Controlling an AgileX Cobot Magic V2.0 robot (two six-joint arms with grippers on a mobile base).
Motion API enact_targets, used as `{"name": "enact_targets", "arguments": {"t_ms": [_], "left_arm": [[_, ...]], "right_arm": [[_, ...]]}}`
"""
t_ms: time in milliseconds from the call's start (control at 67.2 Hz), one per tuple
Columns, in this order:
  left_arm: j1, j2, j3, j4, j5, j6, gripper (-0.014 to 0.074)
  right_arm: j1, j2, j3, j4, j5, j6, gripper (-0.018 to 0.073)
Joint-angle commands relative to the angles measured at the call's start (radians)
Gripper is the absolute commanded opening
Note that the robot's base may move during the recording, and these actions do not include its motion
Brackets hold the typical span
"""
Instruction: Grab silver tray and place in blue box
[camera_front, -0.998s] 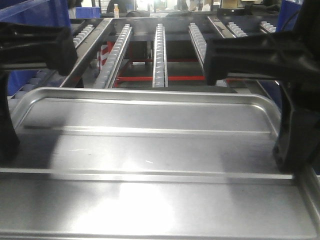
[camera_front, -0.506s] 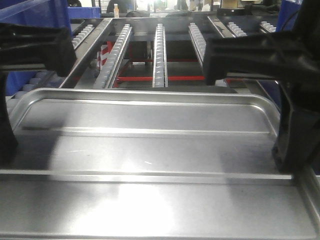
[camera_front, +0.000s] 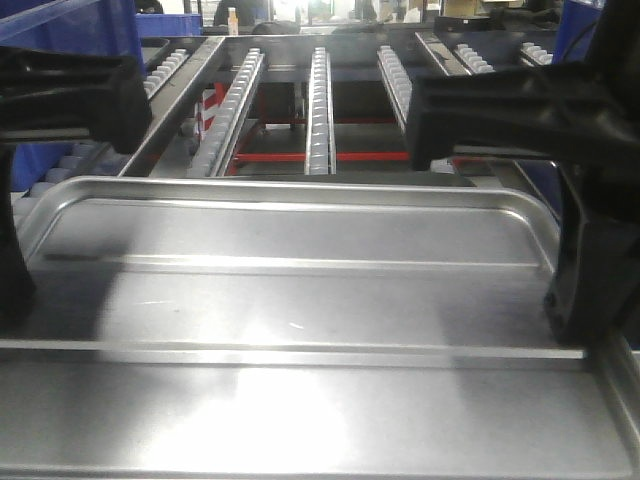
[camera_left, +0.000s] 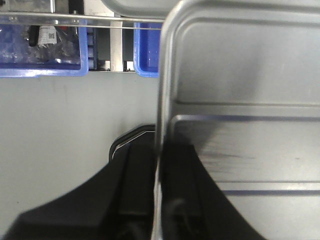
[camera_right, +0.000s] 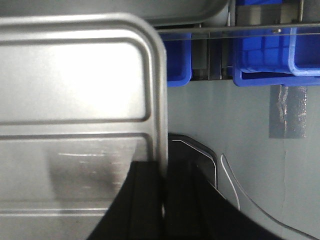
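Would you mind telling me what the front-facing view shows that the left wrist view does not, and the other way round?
Only the front-facing view shows the roller rails and red crossbars beyond the far rim of the silver tray, and that rim from corner to corner. Only the left wrist view shows the left gripper with a finger on each side of the tray's side rim, the grey surface below, and a thin steel bar across the top. Both show the tray's raised rim and straight ridges.
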Motion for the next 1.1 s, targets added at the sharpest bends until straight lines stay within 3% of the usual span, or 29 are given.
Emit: {"name": "enact_targets", "arguments": {"t_ms": [0, 1087], "left_arm": [[-0.013, -0.023, -0.029, -0.004, -0.048, -0.002, 0.0006], [-0.013, -0.023, -0.029, -0.004, -0.048, -0.002, 0.0005]], "right_arm": [[0.004, -0.027, -0.029, -0.022, -0.066, 0.005, 0.0059], [0.004, -0.027, -0.029, -0.023, -0.066, 0.005, 0.0059]]}}
